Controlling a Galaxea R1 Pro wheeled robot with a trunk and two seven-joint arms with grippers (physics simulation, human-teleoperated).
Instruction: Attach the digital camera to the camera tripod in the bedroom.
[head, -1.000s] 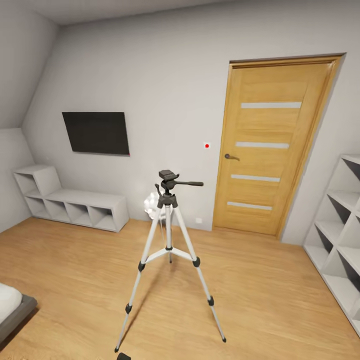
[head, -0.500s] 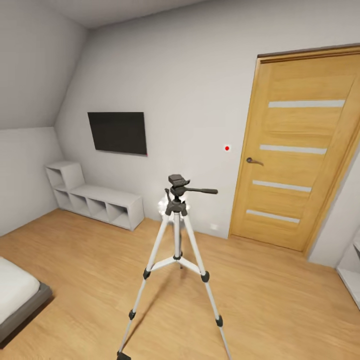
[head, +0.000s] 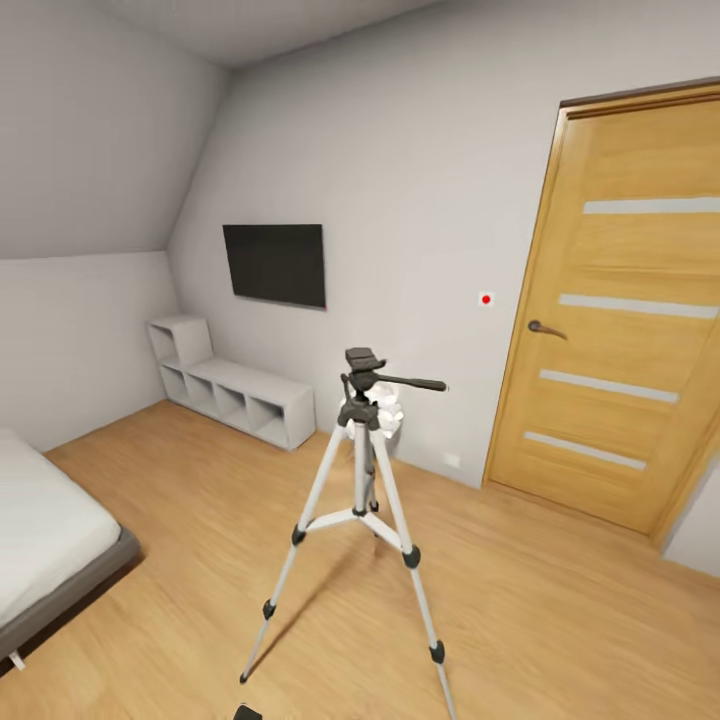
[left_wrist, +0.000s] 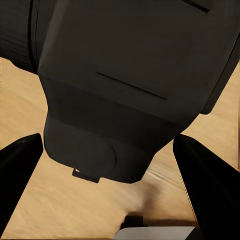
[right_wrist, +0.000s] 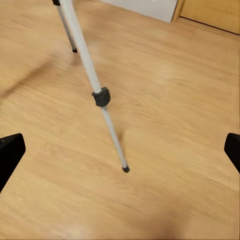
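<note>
- Swinging leftward, the head camera now takes in more bed (head: 45, 535) and less door (head: 630, 320); the side shelving has left the picture, while the camera tripod (head: 358, 520) itself looks unmoved on the floor.
- Left gripper (left_wrist: 107, 162) grips the digital camera (left_wrist: 125, 85), a finger on each side of the black body.
- Right gripper (right_wrist: 120, 150) hangs wide open, empty, above a tripod leg.
- Carrying stage, I reckon; next the camera must be raised and lined up over the black pan head (head: 365, 362).
- Light wood floor (head: 560, 600), white walls, wall TV (head: 275, 264), low cube shelf (head: 235, 395).
</note>
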